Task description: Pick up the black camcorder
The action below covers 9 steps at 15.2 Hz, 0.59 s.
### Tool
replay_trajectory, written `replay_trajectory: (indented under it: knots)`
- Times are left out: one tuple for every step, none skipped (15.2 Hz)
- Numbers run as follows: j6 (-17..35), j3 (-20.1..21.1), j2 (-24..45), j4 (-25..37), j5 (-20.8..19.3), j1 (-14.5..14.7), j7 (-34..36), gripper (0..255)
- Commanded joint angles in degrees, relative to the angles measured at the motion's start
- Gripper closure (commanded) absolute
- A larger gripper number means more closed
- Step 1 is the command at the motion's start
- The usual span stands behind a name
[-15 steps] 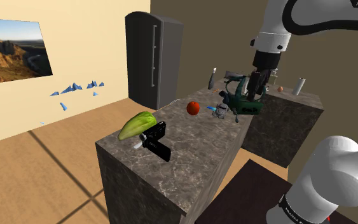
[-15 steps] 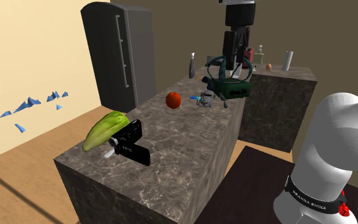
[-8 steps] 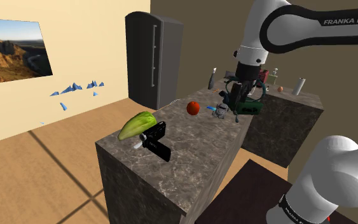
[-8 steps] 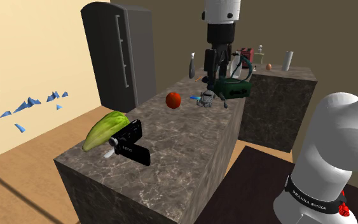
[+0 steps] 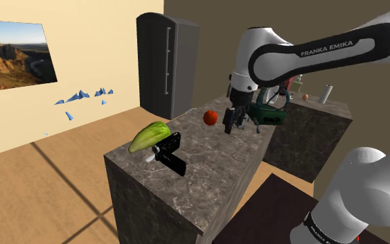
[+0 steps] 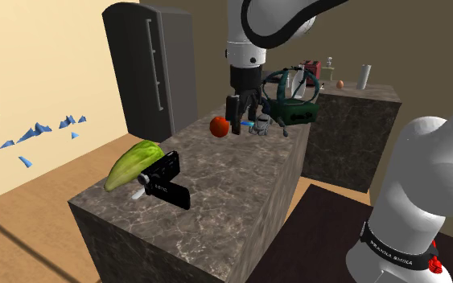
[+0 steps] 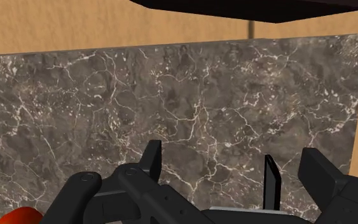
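Shoulder view suggests swinging the gripper [image 5: 231, 125], jaws apart and empty, across the marbled counter [image 5: 214, 163] and squaring it over the black camcorder [image 5: 171, 154] before descending. Green lettuce [image 5: 149, 136] lies farthest from the jaws, the camcorder just beside it, well apart from them; a red tomato [image 5: 210, 117] sits near them.

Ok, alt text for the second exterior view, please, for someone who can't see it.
The arm's open black gripper hangs over the far part of a dark marble counter, close beside a red tomato. The black camcorder lies untouched toward the near end, next to a green lettuce.
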Motion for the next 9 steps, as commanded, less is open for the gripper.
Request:
replay_trajectory:
  knots:
    - [3.62,0.84,3.97,0.83,0.22,0.48,0.88,0]
    - [5.46,1.23,5.95,1.15,0.25,0.68,1.3,0]
    - [7.25,1.62,7.96,1.55,0.24,0.86,1.73,0]
    - [8.99,2.01,10.01,2.03,0.2,1.04,2.17,0]
    - [10.68,2.39,12.09,2.59,0.11,1.2,2.62,0]
    - [12.31,2.78,14.19,3.24,-0.02,1.34,3.09,0]
    - [13.88,3.16,16.32,3.96,-0.2,1.48,3.58,0]
    - [15.39,3.52,18.46,4.76,-0.44,1.61,4.09,0]
    - [16.83,3.87,20.63,5.65,-0.73,1.74,4.63,0]
